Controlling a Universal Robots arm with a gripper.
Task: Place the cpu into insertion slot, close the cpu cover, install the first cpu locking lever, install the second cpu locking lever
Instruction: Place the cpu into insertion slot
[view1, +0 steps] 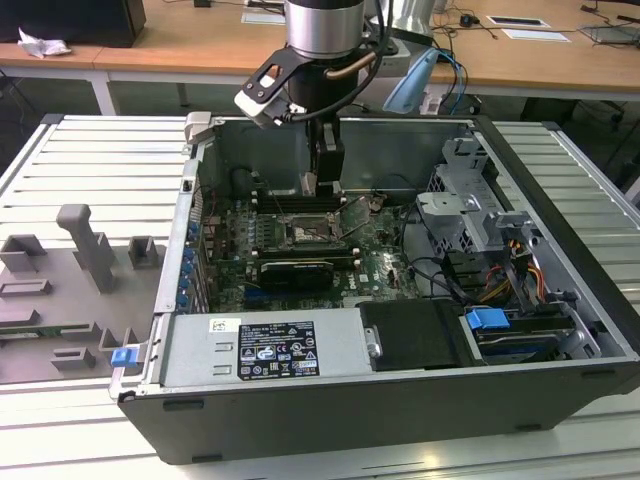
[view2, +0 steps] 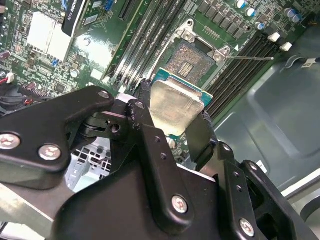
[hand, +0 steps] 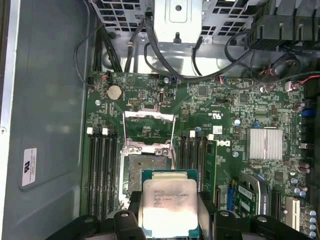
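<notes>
Slatted table (view1: 100, 150) carries an open computer case (view1: 350, 430); within, the pincer (view2: 174, 117) clamps the cpu (hand: 169, 202) by opposite edges over the insertion slot (hand: 147, 167). Likely light, stiff, fragile underneath.

The arm (view1: 322, 25) is a silver-grey cylinder with a dark band; a brownish cable (view1: 350, 68) loops beneath it. The gripper (view2: 175, 112) has glossy black links (view2: 50, 125) fastened by silver screws (view2: 180, 203).
</notes>
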